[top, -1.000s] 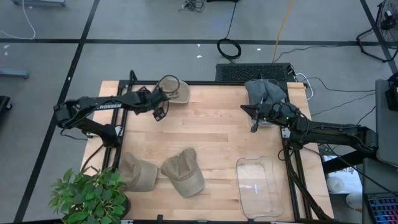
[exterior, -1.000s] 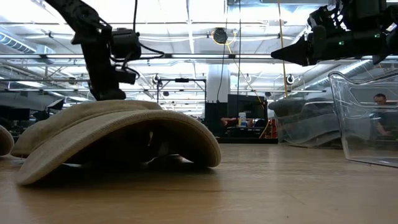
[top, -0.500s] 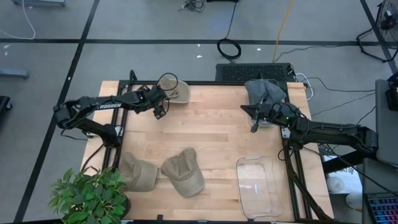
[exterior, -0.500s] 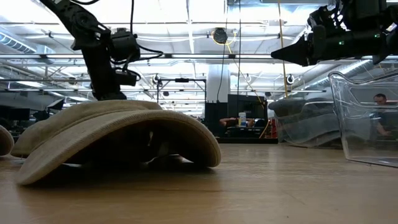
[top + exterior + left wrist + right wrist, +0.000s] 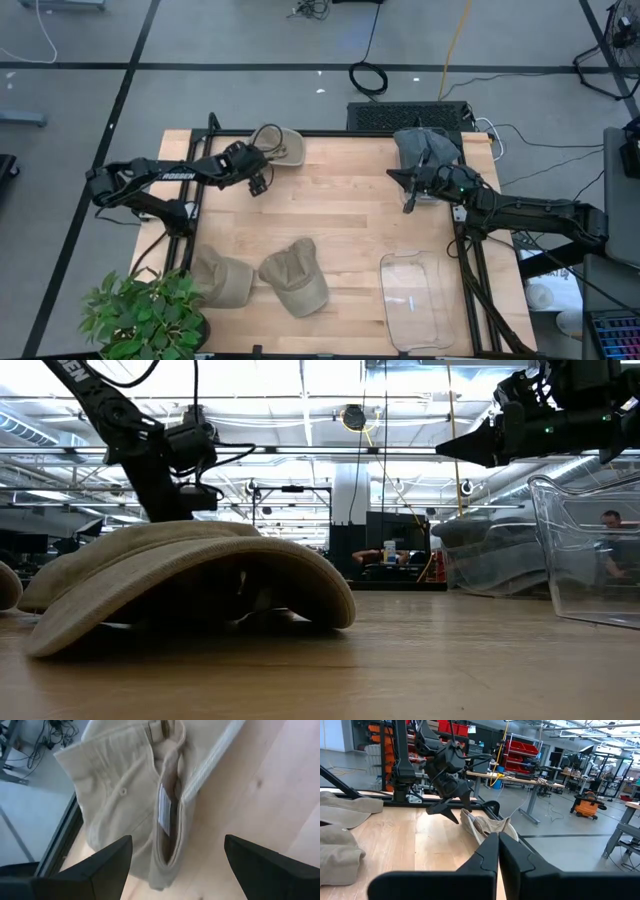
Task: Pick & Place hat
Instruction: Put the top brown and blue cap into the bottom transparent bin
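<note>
On the counter (image 5: 340, 210), two tan caps lie near the front left: one (image 5: 296, 277) toward the middle and another (image 5: 222, 277) beside it, close to a potted plant (image 5: 140, 315) at the front left corner. A clear plastic bin (image 5: 415, 298) sits at the front right. A grey cap (image 5: 425, 148) rests at the back right corner, just behind the right arm. The middle of the counter between the two arms is bare wood.

The hat (image 5: 280, 146) lies at the back left edge of the counter, upside down so its hollow faces up. In the left wrist view its long axis runs along the counter's back edge, with the strap buckle (image 5: 161, 727) at the far end and a white label (image 5: 164, 812) inside the band.

The left tool (image 5: 262, 172) hovers just in front of the hat, its fingers (image 5: 102, 865) spread wide and not touching it. The right tool (image 5: 408, 197) hangs above the right half of the counter, its fingers (image 5: 487, 860) pressed together and holding nothing.
</note>
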